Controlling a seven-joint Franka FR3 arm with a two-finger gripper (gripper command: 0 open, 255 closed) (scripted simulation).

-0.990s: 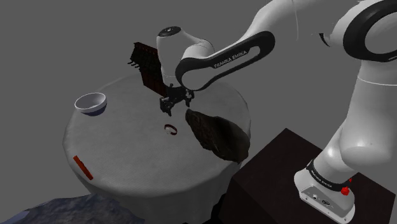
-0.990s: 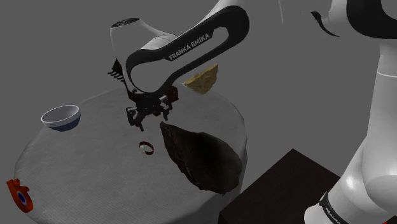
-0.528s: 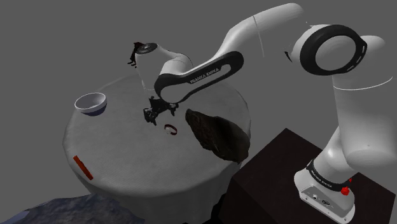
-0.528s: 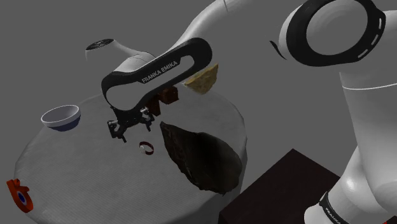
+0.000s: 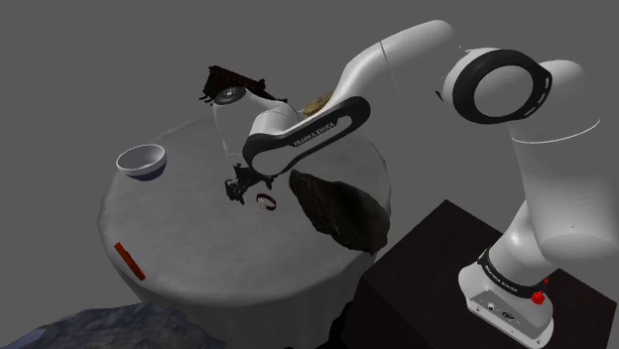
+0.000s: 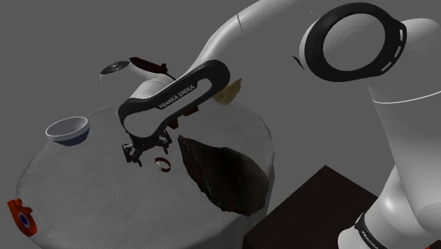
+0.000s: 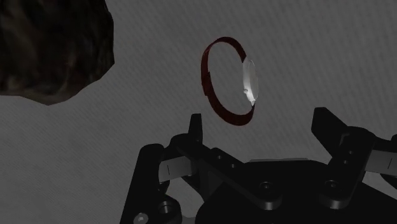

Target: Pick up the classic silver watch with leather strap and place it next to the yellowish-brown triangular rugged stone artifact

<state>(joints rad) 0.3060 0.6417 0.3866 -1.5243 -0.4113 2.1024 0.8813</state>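
Observation:
The watch (image 5: 266,203) (image 6: 162,164) lies on the round grey table (image 5: 198,248), a dark red strap loop with a silvery face (image 7: 230,83). My black gripper (image 5: 236,190) (image 6: 134,154) (image 7: 261,127) hangs low over the table just to the shoulder view's left of the watch. It is open and holds nothing; in the wrist view the watch lies a little past the fingertips, untouched. The yellowish-brown stone (image 5: 315,103) (image 6: 230,92) sits at the table's far edge, partly hidden behind the arm.
A big dark rock (image 5: 337,208) (image 6: 222,173) (image 7: 51,44) lies right beside the watch. A white-and-blue bowl (image 5: 141,160) (image 6: 68,130) stands at the table's left. A small orange-red object (image 5: 129,259) (image 6: 21,216) sits at the near rim; a dark brown rack (image 5: 226,79) stands at the back.
The gripper has come down and shifted to the shoulder view's left, from above the table's far side to low beside the watch. The watch has not moved.

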